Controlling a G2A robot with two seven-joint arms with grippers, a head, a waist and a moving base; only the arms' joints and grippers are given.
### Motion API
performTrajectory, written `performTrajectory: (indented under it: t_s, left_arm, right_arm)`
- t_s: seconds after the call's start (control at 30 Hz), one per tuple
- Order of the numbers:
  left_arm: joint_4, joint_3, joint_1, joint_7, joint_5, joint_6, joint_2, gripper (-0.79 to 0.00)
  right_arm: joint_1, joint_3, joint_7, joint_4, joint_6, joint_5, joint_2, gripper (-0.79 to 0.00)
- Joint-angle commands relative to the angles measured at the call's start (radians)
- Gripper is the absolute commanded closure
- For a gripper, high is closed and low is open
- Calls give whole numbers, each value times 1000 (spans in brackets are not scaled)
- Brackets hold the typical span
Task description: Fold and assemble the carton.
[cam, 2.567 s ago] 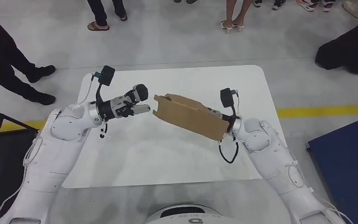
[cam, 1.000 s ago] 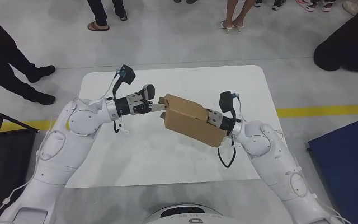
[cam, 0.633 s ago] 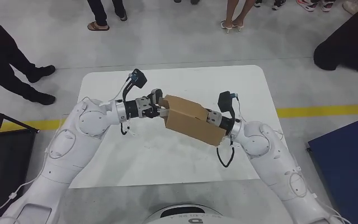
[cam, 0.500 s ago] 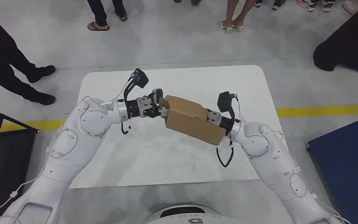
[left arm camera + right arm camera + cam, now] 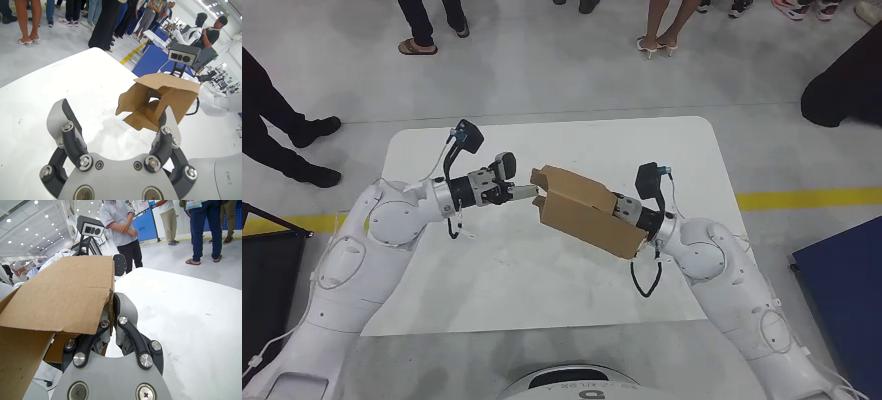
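Observation:
A brown cardboard carton (image 5: 587, 210) hangs above the middle of the white table (image 5: 442, 280), opened into a tube. My right gripper (image 5: 627, 212) is shut on the carton's wall at its right end; in the right wrist view the fingers (image 5: 118, 308) pinch the cardboard edge of the carton (image 5: 62, 294). My left gripper (image 5: 522, 190) is open, just off the carton's left end and not touching it. In the left wrist view the left gripper (image 5: 117, 110) frames the carton's open end (image 5: 160, 100), whose inner flaps are partly folded in.
The table's front and left areas are bare. Several people stand on the grey floor beyond the far edge of the table. A blue stand (image 5: 842, 290) sits at the right, past a yellow floor line (image 5: 802, 198).
My left gripper had pushed against the carton's left end flaps, then drew back to the left and now sits apart from it. The right gripper kept holding the carton.

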Motion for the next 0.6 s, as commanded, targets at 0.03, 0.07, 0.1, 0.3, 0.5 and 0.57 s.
performTrajectory:
  t_s: [0.03,0.07,0.1,0.3,0.5,0.57]
  left_arm:
    - [0,0,0,0,0,0,0,-785]
    - [-1,-1,8,17,0,7,-1,-785]
    - [1,-6,19,44,-19,4,-2,-785]
    - [11,-89,57,122,-50,-13,7,-785]
    - [-9,-39,-9,35,-22,22,1,-785]
    - [6,2,-54,14,-12,45,-8,-785]
  right_arm:
    - [0,0,0,0,0,0,0,0]
    - [0,0,0,0,0,0,0,0]
    - [-1,0,-1,0,4,0,0,0]
    - [-2,-6,-16,-5,44,-42,-1,0]
    - [1,-19,-24,-13,62,-81,-3,0]
    - [2,-22,-27,-16,69,-94,-3,0]
